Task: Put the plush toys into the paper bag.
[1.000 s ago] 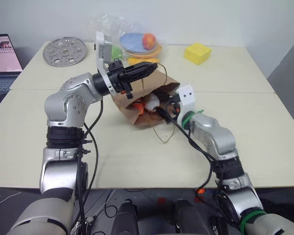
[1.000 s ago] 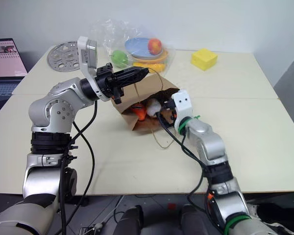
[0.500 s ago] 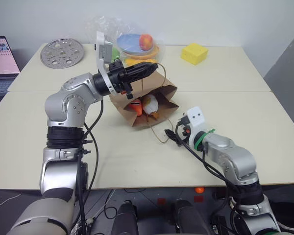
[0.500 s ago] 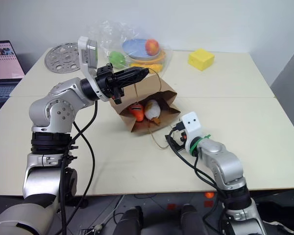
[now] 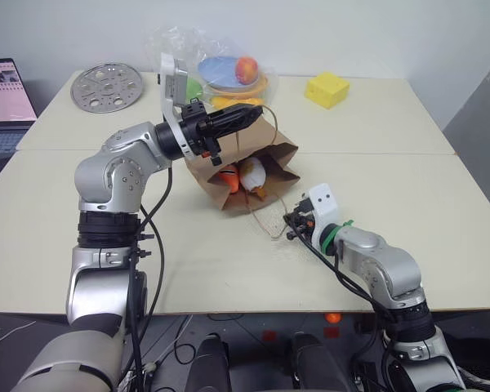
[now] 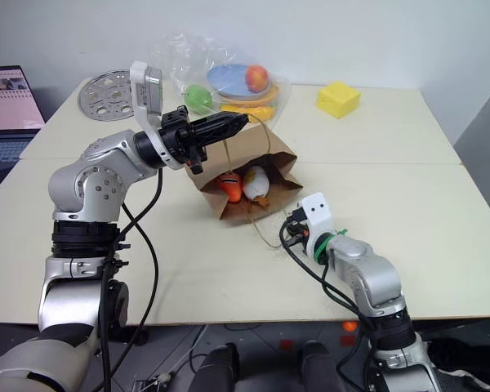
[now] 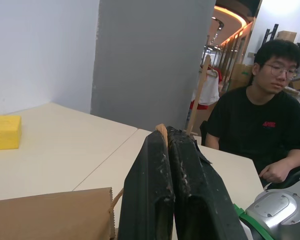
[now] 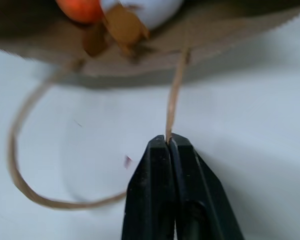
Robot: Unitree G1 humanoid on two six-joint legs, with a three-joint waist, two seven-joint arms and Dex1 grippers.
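- The desk (image 5: 229, 253) carries everything; its near half is mostly bare, and the clutter sits toward the far edge.
- The paper bag (image 5: 273, 155) lies on its side near the middle of the desk, mouth facing the near edge. Its upper lip is hoisted, which I judge is meant to keep the opening wide enough for toys to go in and stay in.
- The left gripper (image 5: 238, 116) hangs above the bag's far lip. Its fingers are pressed together on the upper handle (image 7: 162, 131), a tan twisted loop poking out between them in the left wrist view; that pinch is what lifts the mouth.
- The plush toys are both inside the bag's mouth, side by side: the carrot (image 5: 227, 175) toward the robot's left, the egg figure (image 5: 251, 173) touching it on the right, its brown legs trailing over the lower lip.
- The right gripper (image 5: 295, 220) sits low on the desk just in front of the bag, toward the near right. Its jaws are closed tight on the lower handle (image 8: 175, 97), nipping one strand while the rest of the loop curls loose on the desk. Probably it means to raise this side too, standing the bag up around the toys.
- With both toys in, the loading looks essentially done.
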